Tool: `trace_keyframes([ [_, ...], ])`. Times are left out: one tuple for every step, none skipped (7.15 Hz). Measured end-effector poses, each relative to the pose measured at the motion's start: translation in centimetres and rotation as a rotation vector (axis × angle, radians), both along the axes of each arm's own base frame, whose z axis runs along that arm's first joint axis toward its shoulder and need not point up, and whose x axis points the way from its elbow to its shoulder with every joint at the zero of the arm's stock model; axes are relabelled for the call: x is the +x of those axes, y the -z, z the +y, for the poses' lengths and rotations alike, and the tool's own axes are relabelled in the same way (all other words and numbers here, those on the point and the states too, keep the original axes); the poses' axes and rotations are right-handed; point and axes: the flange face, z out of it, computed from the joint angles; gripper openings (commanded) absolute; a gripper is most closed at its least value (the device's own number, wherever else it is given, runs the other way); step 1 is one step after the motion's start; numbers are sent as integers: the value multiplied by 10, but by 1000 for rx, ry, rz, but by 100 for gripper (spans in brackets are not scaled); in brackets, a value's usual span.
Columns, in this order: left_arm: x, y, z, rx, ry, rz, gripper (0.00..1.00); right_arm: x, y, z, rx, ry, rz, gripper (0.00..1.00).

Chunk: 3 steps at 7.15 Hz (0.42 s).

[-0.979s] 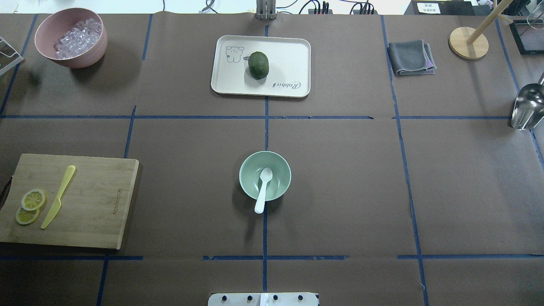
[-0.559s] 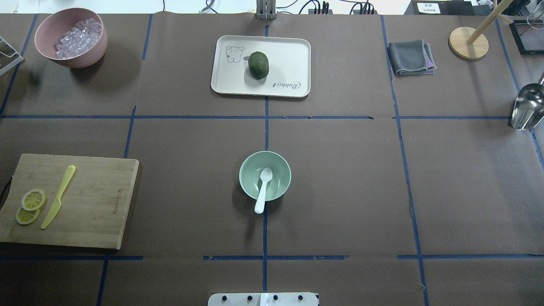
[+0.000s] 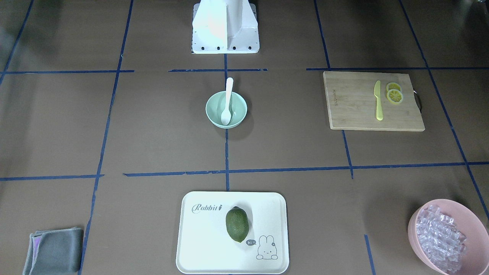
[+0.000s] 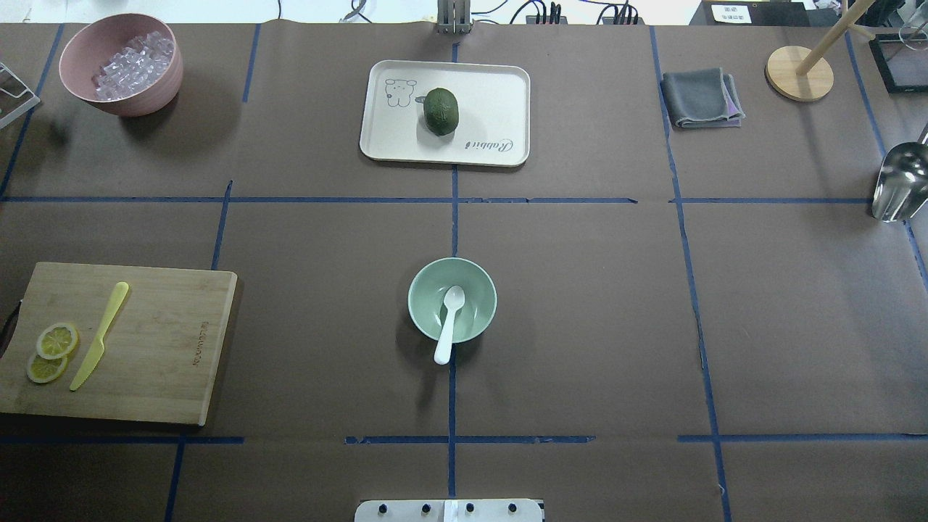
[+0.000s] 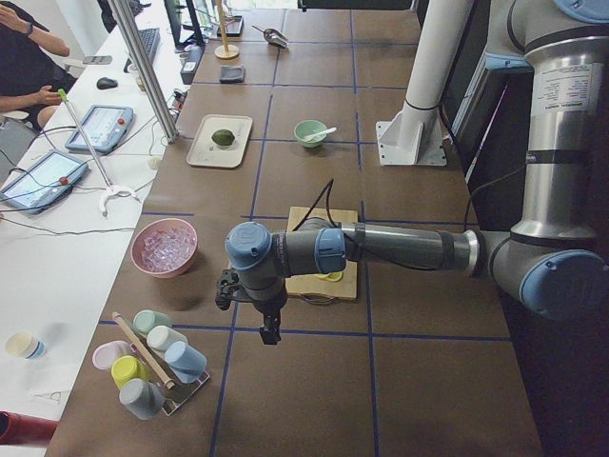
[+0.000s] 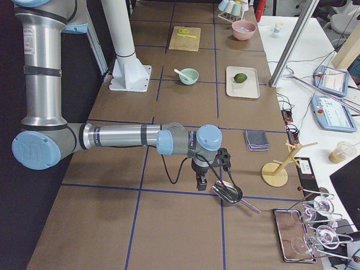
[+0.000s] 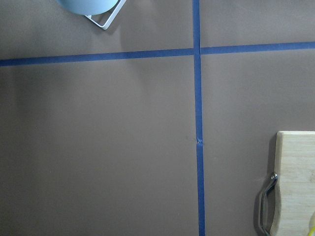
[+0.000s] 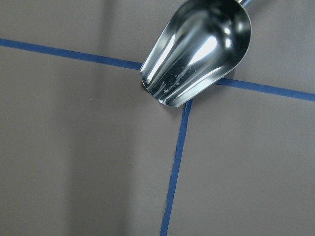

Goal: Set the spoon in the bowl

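Observation:
The white spoon (image 4: 448, 319) lies in the pale mint-green bowl (image 4: 481, 304) at the table's middle. Its scoop rests inside and its handle sticks out over the rim toward the robot's base. Both also show in the front-facing view, the spoon (image 3: 228, 101) in the bowl (image 3: 214, 111). No gripper is near them. The left gripper (image 5: 270, 333) hangs over the table's left end, past the cutting board. The right gripper (image 6: 201, 184) hangs at the right end beside a metal scoop. They show only in the side views, so I cannot tell whether they are open or shut.
A wooden cutting board (image 4: 159, 341) with a yellow knife (image 4: 100, 337) and lemon slices lies front left. A pink bowl (image 4: 119, 90) of clear cubes stands back left. A tray (image 4: 493, 101) holds a green fruit (image 4: 441, 111). A grey cloth (image 4: 702, 98), a wooden stand (image 4: 799, 72) and a metal scoop (image 4: 899, 181) are at the right.

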Motion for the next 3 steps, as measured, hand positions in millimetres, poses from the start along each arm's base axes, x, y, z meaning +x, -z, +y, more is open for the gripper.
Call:
trace_keyframes([
  [0,1,-2,3,0,0,100,0,1,0,3,0,0,100],
  [0,2,-3,4,0,0,100,0,1,0,3,0,0,100],
  [0,2,-3,5,0,0,100,0,0,0,2,1,0,100],
])
